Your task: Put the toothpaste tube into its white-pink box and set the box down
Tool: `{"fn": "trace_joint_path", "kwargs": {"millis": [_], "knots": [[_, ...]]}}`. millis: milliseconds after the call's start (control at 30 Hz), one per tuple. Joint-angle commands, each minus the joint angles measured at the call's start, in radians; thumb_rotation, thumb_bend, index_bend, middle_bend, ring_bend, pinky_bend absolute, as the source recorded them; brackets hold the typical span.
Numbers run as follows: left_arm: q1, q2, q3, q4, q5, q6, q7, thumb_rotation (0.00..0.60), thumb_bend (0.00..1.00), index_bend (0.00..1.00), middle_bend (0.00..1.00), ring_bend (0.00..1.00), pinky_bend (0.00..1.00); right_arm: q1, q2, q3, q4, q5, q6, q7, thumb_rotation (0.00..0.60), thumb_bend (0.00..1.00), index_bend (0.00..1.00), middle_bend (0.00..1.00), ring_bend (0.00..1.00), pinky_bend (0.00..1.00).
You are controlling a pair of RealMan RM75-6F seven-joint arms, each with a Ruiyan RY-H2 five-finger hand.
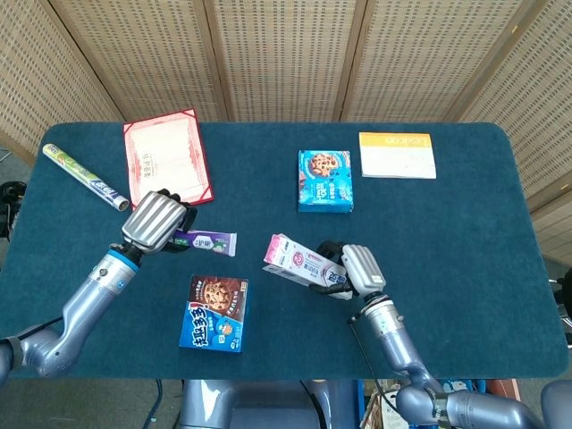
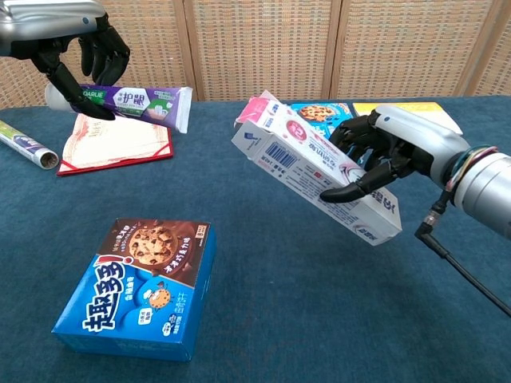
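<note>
My left hand (image 1: 156,221) (image 2: 76,48) holds a purple-and-white toothpaste tube (image 1: 207,240) (image 2: 132,100) above the table, its flat crimped end pointing right toward the box. My right hand (image 1: 349,268) (image 2: 375,155) grips the long white-pink box (image 1: 298,260) (image 2: 311,175) in the air. The box is tilted, with its open pink-flapped end up and to the left, facing the tube. A gap remains between tube and box.
A blue cookie box (image 1: 215,313) (image 2: 140,287) lies near the front left. Another blue cookie box (image 1: 324,180), a yellow-white booklet (image 1: 398,155), a red folder (image 1: 167,159) (image 2: 112,140) and a foil roll (image 1: 85,177) (image 2: 25,145) lie on the dark blue table (image 1: 483,241).
</note>
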Motion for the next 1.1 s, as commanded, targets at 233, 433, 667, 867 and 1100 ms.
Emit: {"fn": "trace_joint_path", "kwargs": {"millis": [233,433,667,867,1100], "knots": [[-0.124,0.097,-0.011,-0.147,-0.301,-0.101,0.181,0.600,0.34,0.86,0.65,0.51,0.46,0.002,-0.007,0.000,-0.002,-0.011,0.001,0.001,0.600,0.11,0.66,0.57,0.45,0.54],[-0.190,0.104,0.018,-0.197,-0.442,-0.081,0.270,0.600,0.35,0.86,0.65,0.51,0.46,0.005,-0.009,0.005,-0.012,-0.012,0.001,-0.006,0.600,0.11,0.66,0.57,0.45,0.54],[-0.246,0.088,0.036,-0.227,-0.525,-0.042,0.307,0.600,0.35,0.86,0.65,0.51,0.46,0.009,-0.011,0.005,-0.021,-0.001,-0.007,-0.018,0.600,0.11,0.66,0.57,0.45,0.54],[-0.264,0.082,0.036,-0.238,-0.545,-0.019,0.298,0.600,0.35,0.86,0.65,0.51,0.46,0.012,-0.016,-0.001,-0.020,0.000,-0.014,-0.030,0.600,0.11,0.66,0.57,0.45,0.54],[-0.285,0.074,0.038,-0.245,-0.580,-0.006,0.274,0.600,0.35,0.86,0.65,0.51,0.46,0.013,-0.022,-0.003,-0.023,0.002,-0.016,-0.034,0.600,0.11,0.66,0.57,0.45,0.54]]}}
